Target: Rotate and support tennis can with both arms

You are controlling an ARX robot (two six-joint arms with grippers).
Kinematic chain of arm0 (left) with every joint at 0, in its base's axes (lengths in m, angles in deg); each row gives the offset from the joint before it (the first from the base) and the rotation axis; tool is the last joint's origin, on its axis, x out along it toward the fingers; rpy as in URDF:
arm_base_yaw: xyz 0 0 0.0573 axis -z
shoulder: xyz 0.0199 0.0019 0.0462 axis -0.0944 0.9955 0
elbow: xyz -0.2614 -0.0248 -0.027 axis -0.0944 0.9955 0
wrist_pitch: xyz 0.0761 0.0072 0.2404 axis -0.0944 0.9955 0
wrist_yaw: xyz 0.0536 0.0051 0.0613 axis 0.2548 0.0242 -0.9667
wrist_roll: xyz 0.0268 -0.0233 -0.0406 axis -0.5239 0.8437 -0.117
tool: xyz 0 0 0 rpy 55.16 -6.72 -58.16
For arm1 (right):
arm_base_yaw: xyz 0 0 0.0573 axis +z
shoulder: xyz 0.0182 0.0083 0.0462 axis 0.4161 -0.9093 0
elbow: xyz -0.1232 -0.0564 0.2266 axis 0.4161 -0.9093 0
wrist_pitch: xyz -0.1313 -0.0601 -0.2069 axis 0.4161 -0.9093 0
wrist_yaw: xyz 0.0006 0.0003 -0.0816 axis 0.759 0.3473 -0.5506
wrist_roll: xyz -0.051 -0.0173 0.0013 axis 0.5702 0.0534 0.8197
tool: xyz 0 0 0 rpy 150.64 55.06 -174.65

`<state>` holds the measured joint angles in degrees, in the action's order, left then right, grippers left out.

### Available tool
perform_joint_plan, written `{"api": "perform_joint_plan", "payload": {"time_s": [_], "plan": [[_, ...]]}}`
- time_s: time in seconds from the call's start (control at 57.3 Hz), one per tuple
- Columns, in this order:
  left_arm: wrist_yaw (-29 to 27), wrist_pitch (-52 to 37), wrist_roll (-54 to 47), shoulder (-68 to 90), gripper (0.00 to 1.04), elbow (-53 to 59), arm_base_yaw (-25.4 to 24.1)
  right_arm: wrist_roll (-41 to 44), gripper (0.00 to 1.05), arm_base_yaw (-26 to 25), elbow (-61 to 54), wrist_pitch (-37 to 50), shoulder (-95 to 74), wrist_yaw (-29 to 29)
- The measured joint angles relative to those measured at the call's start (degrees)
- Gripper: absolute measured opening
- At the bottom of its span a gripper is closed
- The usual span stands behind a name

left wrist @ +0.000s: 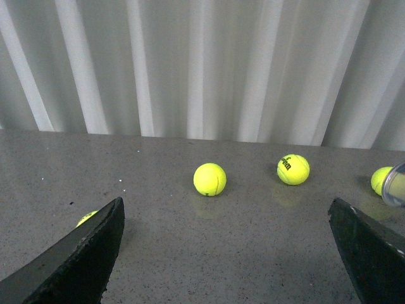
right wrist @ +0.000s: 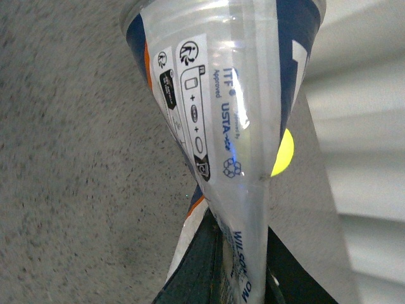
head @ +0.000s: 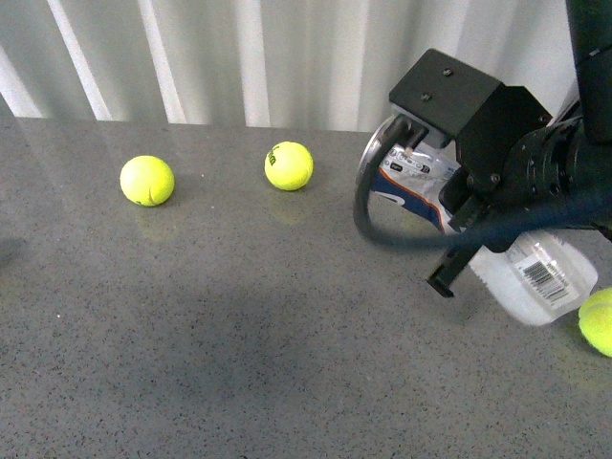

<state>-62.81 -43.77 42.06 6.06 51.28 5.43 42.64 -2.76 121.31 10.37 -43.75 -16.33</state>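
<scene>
1. The right fingers [right wrist: 195,271] are clamped on the tennis can [right wrist: 221,95], one dark finger on each side. The clear wall is pinched in between them.
2. Over to the left fingers [left wrist: 82,256]: spread wide apart, with only bare tabletop [left wrist: 209,253] showing between them.
3. Out from the grip, the can is at the right of the front view, under the boxy black housing of the right arm [head: 459,105]. It lies slanted, with its silver rim towards the wall and its barcode end lower and nearer the camera. I can't tell whether that low end touches the tabletop.
4. A dark cable [head: 361,201] loops across in front of the can's rim end.
5. The can itself is see-through plastic with a blue-and-white label, an orange edge, small printed icons and a white barcode patch.
6. The tabletop is grey, speckled and faintly glossy. One yellow-green ball [head: 598,320] sits just beside the barcode end. Two more, a left ball [head: 147,181] and a middle ball [head: 289,165], lie well apart from the can.
7. Behind it all stands a white ribbed wall [head: 239,57].
</scene>
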Motion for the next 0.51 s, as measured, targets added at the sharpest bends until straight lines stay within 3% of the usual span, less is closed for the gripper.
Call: {"api": "perform_joint_plan", "payload": {"time_s": [0.157, 0.506], "plan": [[0.0, 0.0, 0.0, 0.0, 0.98, 0.0, 0.0, 10.6, 0.05, 1.2, -0.5, 4.0, -3.7, 1.7], [0.0, 0.0, 0.0, 0.0, 0.98, 0.0, 0.0, 12.3, 0.05, 7.1, 9.3, 3.3, -14.5, 2.1]]}}
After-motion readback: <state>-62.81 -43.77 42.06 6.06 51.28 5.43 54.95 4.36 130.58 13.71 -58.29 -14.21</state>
